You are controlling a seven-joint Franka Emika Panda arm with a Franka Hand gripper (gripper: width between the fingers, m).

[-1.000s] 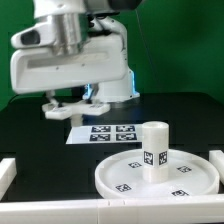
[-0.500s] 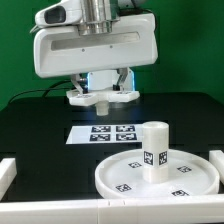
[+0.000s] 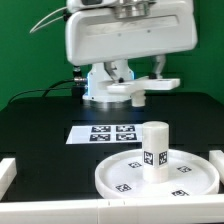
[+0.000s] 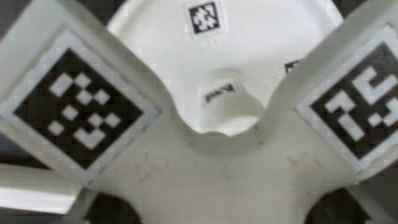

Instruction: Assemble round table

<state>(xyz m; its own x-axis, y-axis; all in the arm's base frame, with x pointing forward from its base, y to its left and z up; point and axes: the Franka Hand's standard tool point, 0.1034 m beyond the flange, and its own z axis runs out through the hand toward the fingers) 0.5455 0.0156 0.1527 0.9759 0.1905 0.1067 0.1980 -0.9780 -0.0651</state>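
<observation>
The large round disc [image 3: 120,172] lies on the table at the front of the exterior view. The short thick leg [image 3: 153,150] stands upright on it. My gripper [image 3: 137,84] is shut on the cross-shaped foot piece [image 3: 140,89] and holds it level in the air, behind and above the leg. In the wrist view the foot piece [image 4: 196,175] fills the picture, with two tagged arms spread out. The disc [image 4: 222,40] shows between them. My fingertips are hidden there.
The marker board [image 3: 108,133] lies flat on the black table behind the disc. White border rails run along the front edge [image 3: 50,212] and at the front corners [image 3: 6,172]. A green wall stands behind the arm.
My arm has carried the foot piece from the exterior view's left to the right and a little upward, so it is now nearly above the leg.
</observation>
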